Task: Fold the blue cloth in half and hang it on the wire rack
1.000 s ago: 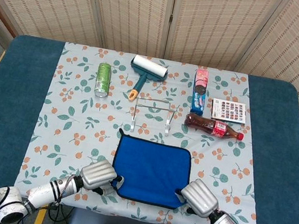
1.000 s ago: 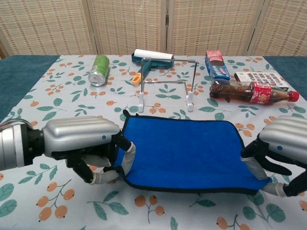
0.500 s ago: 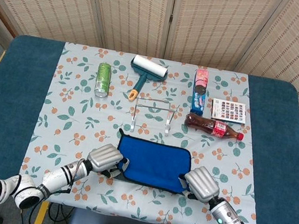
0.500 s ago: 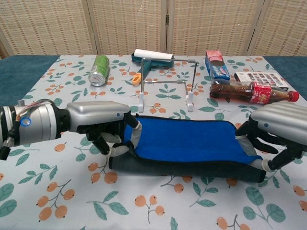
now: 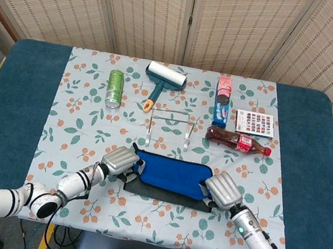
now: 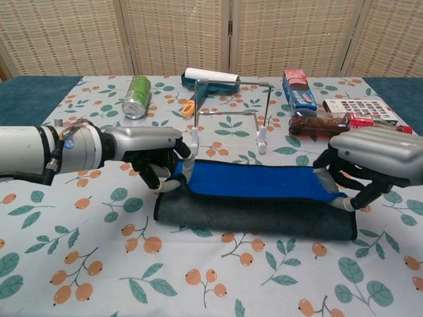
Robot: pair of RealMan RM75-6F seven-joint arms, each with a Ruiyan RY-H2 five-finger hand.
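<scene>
The blue cloth [image 5: 169, 175] [image 6: 254, 181] lies partly folded in front of me, its near edge lifted and carried over so the dark grey underside [image 6: 254, 216] shows along the front. My left hand [image 5: 120, 161] [image 6: 153, 155] grips the cloth's left corner. My right hand [image 5: 221, 189] [image 6: 373, 157] grips the right corner. The wire rack [image 5: 170, 128] [image 6: 229, 112] stands upright just behind the cloth, bare.
Behind the rack lie a green can [image 5: 115, 88], a lint roller [image 5: 163, 79], a blue snack box [image 5: 223, 99], a cola bottle [image 5: 238, 140] and a colour card [image 5: 255, 123]. A floral tablecloth [image 5: 68, 140] covers the teal table [image 5: 11, 98].
Both hands have carried the cloth's near edge away from me, towards the rack. The blue face has narrowed and the grey underside now shows along the front.
</scene>
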